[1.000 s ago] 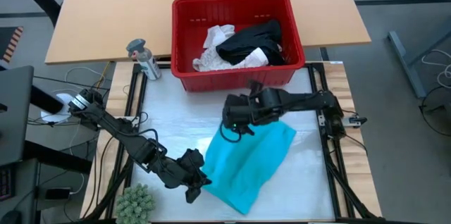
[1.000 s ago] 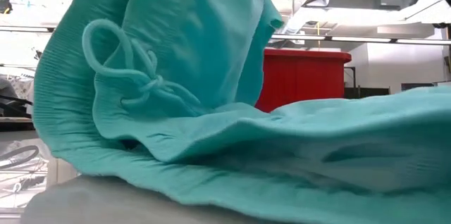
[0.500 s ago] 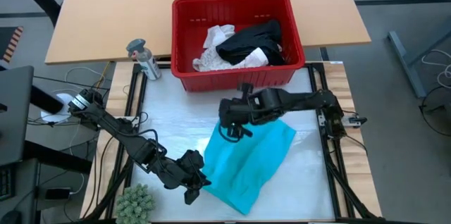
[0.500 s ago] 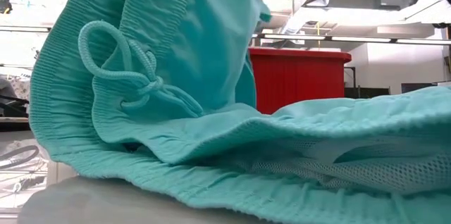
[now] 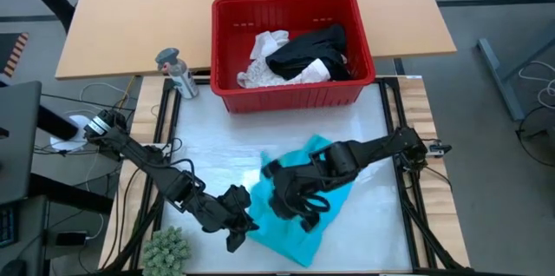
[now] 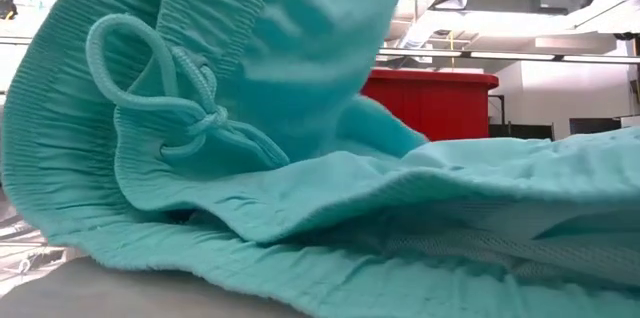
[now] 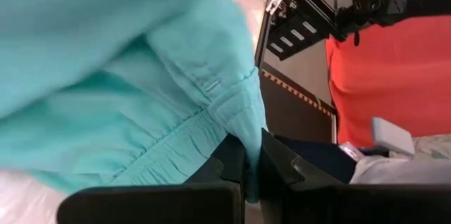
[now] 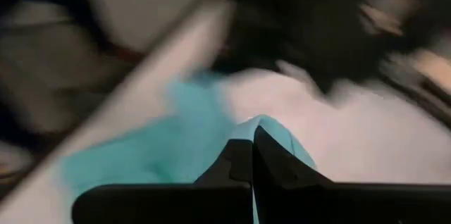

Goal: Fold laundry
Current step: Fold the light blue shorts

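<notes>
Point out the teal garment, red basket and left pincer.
teal garment (image 5: pixel 290 234): high view, bare fabric at its near edge.
red basket (image 5: pixel 295 96): high view, its front wall.
left pincer (image 7: pixel 252 160): left wrist view, between the fingertips, shut on the teal garment's waistband.

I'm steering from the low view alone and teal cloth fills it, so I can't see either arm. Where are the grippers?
Observer: The left gripper sits at the near left edge of the teal garment, pinching its elastic hem.
Operator: And the right one?
Observer: The right gripper is over the middle of the garment, shut on a fold of it.
Operator: What is left in the red basket?
Observer: The red basket holds a black garment and white cloth.
</notes>
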